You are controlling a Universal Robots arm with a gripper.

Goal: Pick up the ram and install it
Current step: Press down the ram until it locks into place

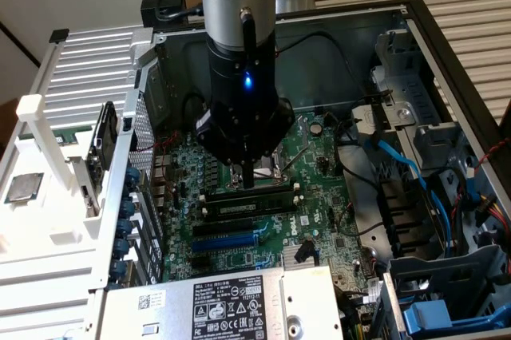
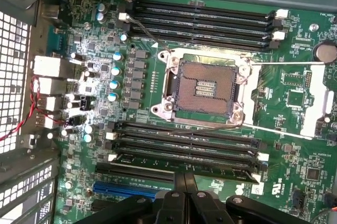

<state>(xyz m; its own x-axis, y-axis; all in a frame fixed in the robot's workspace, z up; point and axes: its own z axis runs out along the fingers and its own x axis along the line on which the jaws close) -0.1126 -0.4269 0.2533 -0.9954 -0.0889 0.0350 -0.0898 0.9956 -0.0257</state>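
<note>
While closed, claw (image 1: pixel 249 180) touching ram (image 1: pixel 247 205), seated below

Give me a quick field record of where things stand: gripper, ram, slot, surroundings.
gripper: shut, fingers pointing down right above the ram
ram: dark green stick with a pale label, lying lengthwise in a black memory slot below the CPU socket
gripper-ram contact: fingertips at the ram's top edge; true contact cannot be told
CPU socket: open, empty, bare contacts showing
blue expansion slot: next to the memory slots, on the side away from the socket, unoccupied
setting: open computer case, motherboard exposed
</note>
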